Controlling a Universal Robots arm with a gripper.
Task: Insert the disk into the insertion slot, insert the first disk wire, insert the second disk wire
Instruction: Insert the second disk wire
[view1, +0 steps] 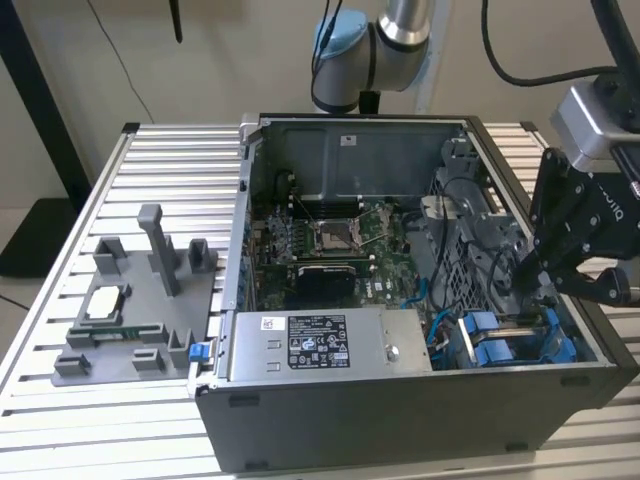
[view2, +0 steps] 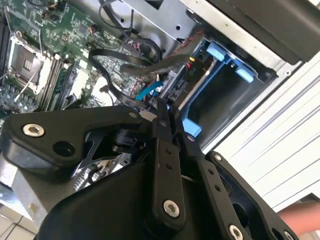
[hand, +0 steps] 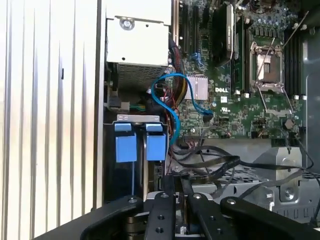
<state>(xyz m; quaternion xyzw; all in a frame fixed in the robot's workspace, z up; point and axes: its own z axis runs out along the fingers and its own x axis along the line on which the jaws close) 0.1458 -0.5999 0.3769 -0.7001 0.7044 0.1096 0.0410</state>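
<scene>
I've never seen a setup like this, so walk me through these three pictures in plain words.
A robot arm works on an opened computer case lying on a ribbed metal table. The exterior view comes from a camera off the arm; both wrist views come from cameras riding on the arm, looking past its black hand.

Inside the case you see the green circuit board, the grey labelled power-supply box and the drive cage with blue plastic tabs. A grey parts holder sits on the table at the exterior view's left.

The hand reaches down among the cables beside the cage, fingers drawn close together; whether they pinch a wire is hidden.
</scene>
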